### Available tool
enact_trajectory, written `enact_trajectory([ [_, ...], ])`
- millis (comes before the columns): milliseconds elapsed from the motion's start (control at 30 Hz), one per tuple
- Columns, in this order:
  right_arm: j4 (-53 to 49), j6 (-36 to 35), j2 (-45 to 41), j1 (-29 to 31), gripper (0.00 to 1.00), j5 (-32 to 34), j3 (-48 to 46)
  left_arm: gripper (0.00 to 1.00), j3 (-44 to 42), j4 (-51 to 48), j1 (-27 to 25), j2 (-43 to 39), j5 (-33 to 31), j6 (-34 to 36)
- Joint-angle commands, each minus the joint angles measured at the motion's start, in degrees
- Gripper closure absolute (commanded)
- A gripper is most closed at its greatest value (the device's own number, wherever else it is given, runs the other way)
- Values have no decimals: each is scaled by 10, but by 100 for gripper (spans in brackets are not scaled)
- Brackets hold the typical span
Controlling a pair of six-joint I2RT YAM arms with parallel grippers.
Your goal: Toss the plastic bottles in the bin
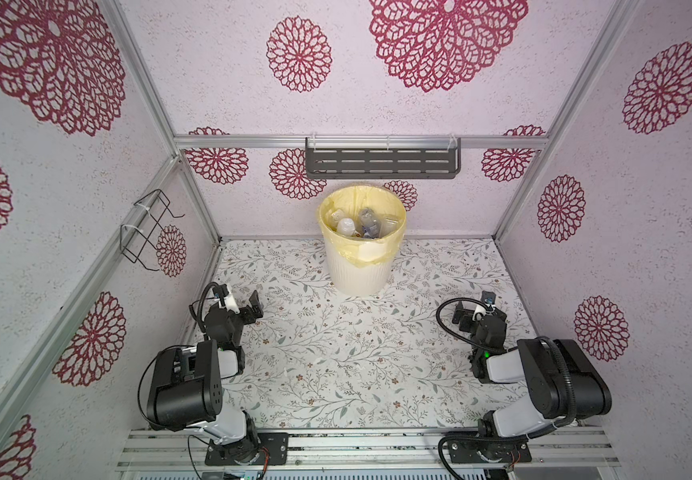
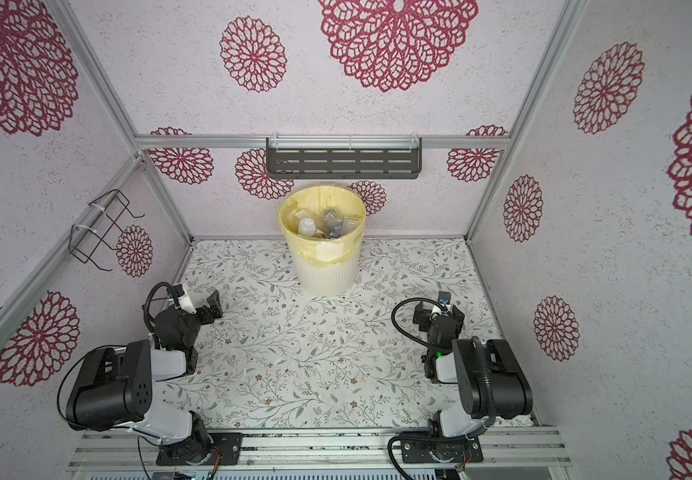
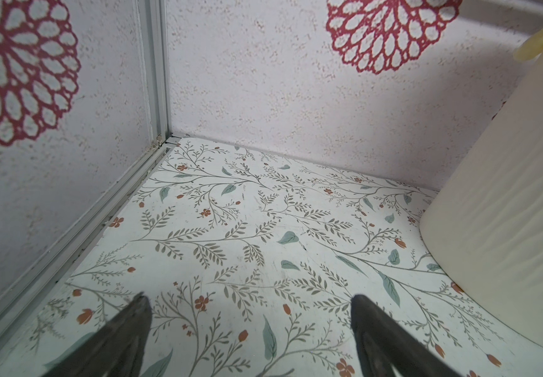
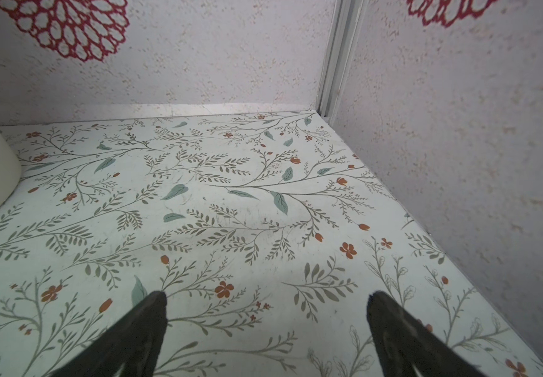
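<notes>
Papered walls (image 1: 44, 199) with crimson rosettes enclose a table (image 1: 336, 361) covered in a leaf-and-flower print, seen in both top views. Two arms rest folded near the front rail, one at each side. At the back centre stands the bin (image 1: 358, 272), upright, close to the rear wall, its pale yellow liner folded over the rim. A dark slotted shelf (image 1: 381, 163) hangs above it, and a wire rack (image 1: 148, 228) is fixed to the left wall. The left gripper (image 3: 248, 302) hovers low over bare table with its jaws spread wide and nothing between them; the bin's ribbed side stands near it. The right gripper (image 4: 266, 297) is likewise spread wide and empty, well apart from the bin. The plastic bottles (image 1: 356, 224) lie jumbled inside the bin; none shows on the table, so the task appears complete, though ground behind the bin and under the arms is hidden. Hazards from here, as a judgement: the pile seems to sit high in the bin, so a sweep of either arm against the wall of the bin could tip it and spill bottles back onto the table; a finger snagging the loose liner could drag it off the rim.
</notes>
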Motion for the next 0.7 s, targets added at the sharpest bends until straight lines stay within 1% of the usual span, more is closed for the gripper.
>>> enact_trajectory([
  [0, 17, 6, -9, 1, 1, -6, 2, 3, 9, 6, 2, 4, 8, 9],
  [667, 17, 3, -9, 5, 1, -3, 3, 3, 8, 5, 2, 4, 8, 9],
])
